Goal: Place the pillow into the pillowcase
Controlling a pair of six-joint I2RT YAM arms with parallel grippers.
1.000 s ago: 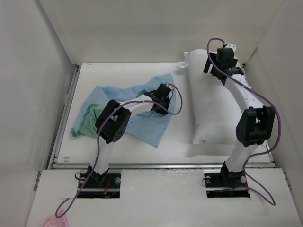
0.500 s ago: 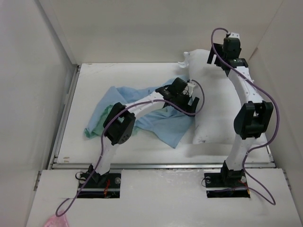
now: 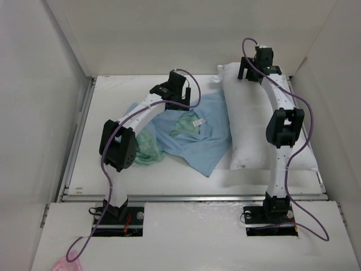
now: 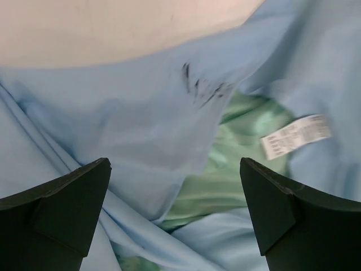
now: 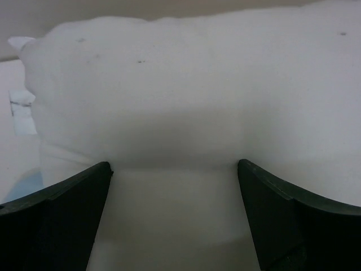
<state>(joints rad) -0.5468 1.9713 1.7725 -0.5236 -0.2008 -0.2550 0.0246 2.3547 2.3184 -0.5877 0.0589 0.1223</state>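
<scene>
The pillow (image 3: pixel 248 127) is a plump white cushion lying lengthwise on the right of the table. The pillowcase (image 3: pixel 194 141) lies crumpled against its left side, light blue with shiny green (image 3: pixel 148 148) and a white tag (image 3: pixel 197 122) showing. My left gripper (image 3: pixel 178 95) hovers open over the pillowcase's far edge. In the left wrist view, blue folds (image 4: pixel 130 113), green lining (image 4: pixel 242 152) and the tag (image 4: pixel 294 135) lie below the left gripper (image 4: pixel 175 192), which holds nothing. My right gripper (image 3: pixel 255 66) is open above the pillow's far end (image 5: pixel 197 84); between its spread jaws (image 5: pixel 174 195) is only white fabric.
White walls (image 3: pixel 51 113) close in the table on the left, back and right. A metal rail (image 3: pixel 192 197) runs along the near edge. A pink scrap (image 3: pixel 66 264) lies by the left arm's base.
My left gripper, shut on the pillowcase a second ago, dragged it right toward the pillow, let go, and moved to its far edge. The right gripper shifted slightly farther back.
</scene>
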